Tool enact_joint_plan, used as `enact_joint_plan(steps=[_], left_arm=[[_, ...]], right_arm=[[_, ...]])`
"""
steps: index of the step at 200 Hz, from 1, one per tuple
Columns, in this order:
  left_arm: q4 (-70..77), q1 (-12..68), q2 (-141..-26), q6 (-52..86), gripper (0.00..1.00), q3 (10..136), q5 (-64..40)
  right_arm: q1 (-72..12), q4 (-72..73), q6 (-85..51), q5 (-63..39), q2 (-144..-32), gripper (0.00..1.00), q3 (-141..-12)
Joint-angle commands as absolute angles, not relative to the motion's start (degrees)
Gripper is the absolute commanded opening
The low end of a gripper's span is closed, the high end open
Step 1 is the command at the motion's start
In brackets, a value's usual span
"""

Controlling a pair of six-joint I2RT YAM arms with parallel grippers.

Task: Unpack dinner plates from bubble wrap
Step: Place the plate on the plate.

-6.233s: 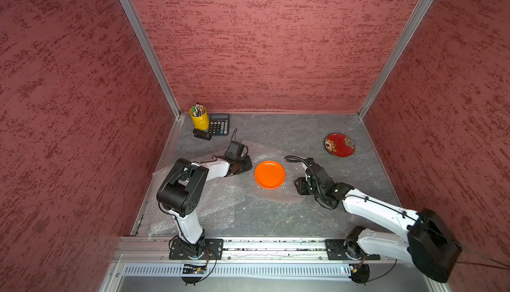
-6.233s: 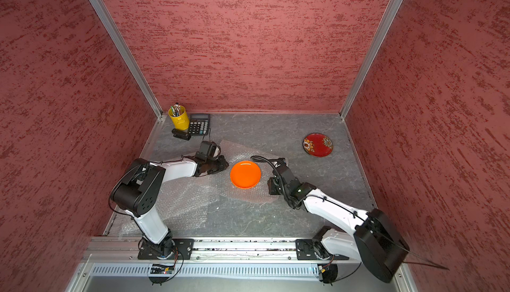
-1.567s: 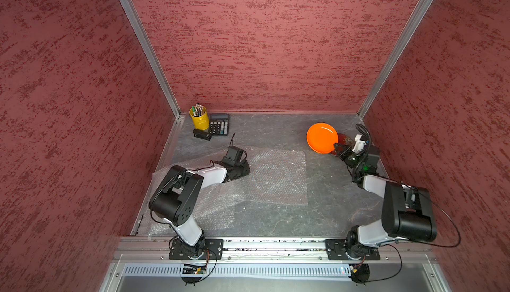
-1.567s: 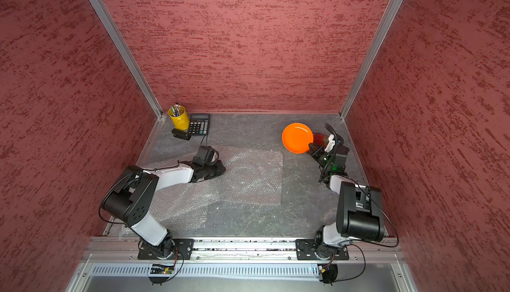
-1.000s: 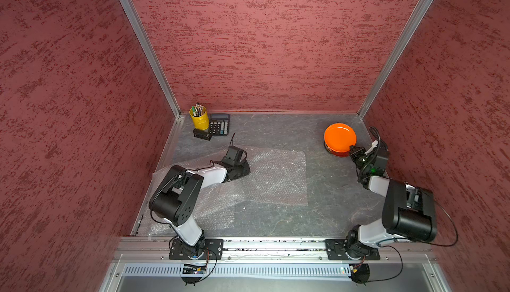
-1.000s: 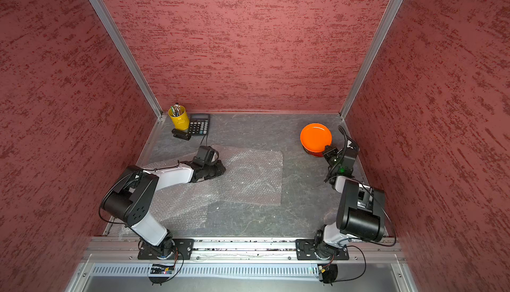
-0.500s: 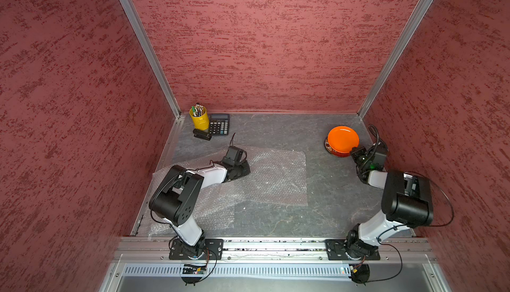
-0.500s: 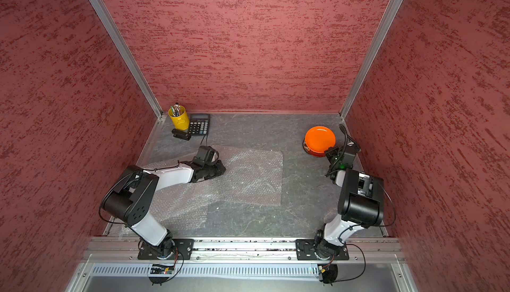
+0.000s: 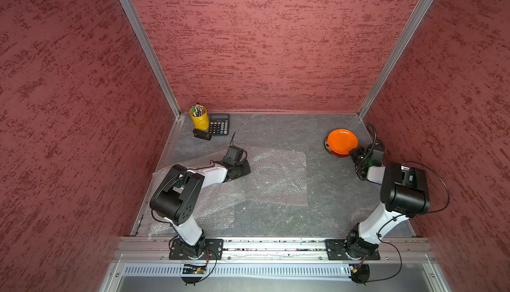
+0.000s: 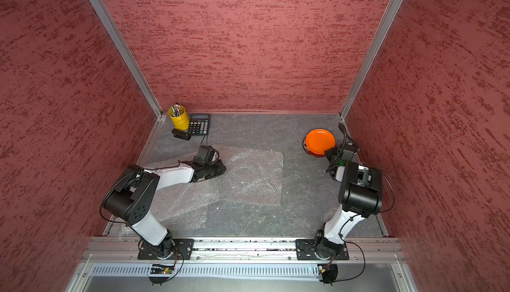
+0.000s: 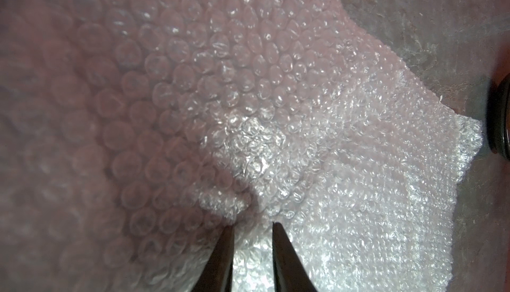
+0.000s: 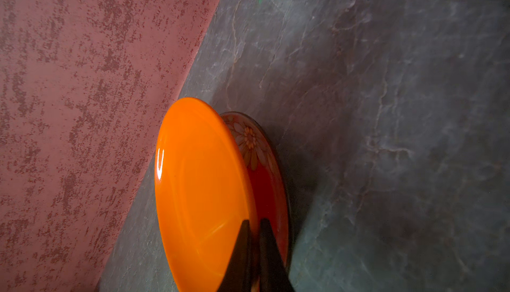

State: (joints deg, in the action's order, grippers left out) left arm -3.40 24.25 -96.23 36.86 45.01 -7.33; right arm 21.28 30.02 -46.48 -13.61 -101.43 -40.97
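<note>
Top views, plates: the orange plate [image 9: 342, 141] lies over the red plate [image 9: 329, 146] at 2 o'clock on the counter [image 9: 325, 194], close to the corner.
Top views, right hand: the right hand [image 9: 353, 152] sits at the orange plate's 5 o'clock rim.
Top views, wrap: the wrap [image 9: 276, 174] is spread from the centre toward 8 o'clock, well apart from the plates. The left hand [image 9: 245, 170] is low on its 10 o'clock part.
Left wrist, hand: the fingers are a little apart, with nothing held and the wrap beneath the tips.
Left wrist, handling: the wrap looks light, soft and limp. It would likely drag and fold, so an edge or corner is the best hold.
Right wrist, hand: it is all but closed on the orange rim, one finger on the face and the other beneath, above the red plate.
Right wrist, handling: the plate is stiff and glossy, probably slick and breakable. A thin rim pinch may let it swing, and glaze on glaze could slide or chip, so it should go down gently.
</note>
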Motion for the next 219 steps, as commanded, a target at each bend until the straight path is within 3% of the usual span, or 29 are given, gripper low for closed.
enact_joint_plan(steps=[1,69,135,158,183,219], left_arm=[[-7.91,24.61,-98.79,37.5,0.27,43.81,-5.93],[-7.69,24.62,-98.68,37.44,0.27,43.67,-6.26],[-7.41,24.7,-98.75,37.36,0.27,43.7,-6.63],[-6.91,24.72,-98.7,37.23,0.27,43.72,-7.45],[-6.24,24.61,-98.7,36.83,0.27,44.32,-9.87],[-5.11,24.61,-97.79,35.52,0.37,46.4,-13.69]], right_arm=[[21.62,30.8,-46.41,-12.83,-102.66,0.02,-42.81],[21.62,30.77,-46.23,-14.28,-104.38,0.12,-43.18],[21.59,30.24,-46.15,-15.62,-103.66,0.3,-43.08],[21.62,29.4,-45.56,-14.88,-102.78,0.44,-42.92],[21.62,28.69,-44.38,-13.72,-101.84,0.5,-42.63],[21.62,28.96,-41.41,-13.27,-100.3,0.53,-41.62]])
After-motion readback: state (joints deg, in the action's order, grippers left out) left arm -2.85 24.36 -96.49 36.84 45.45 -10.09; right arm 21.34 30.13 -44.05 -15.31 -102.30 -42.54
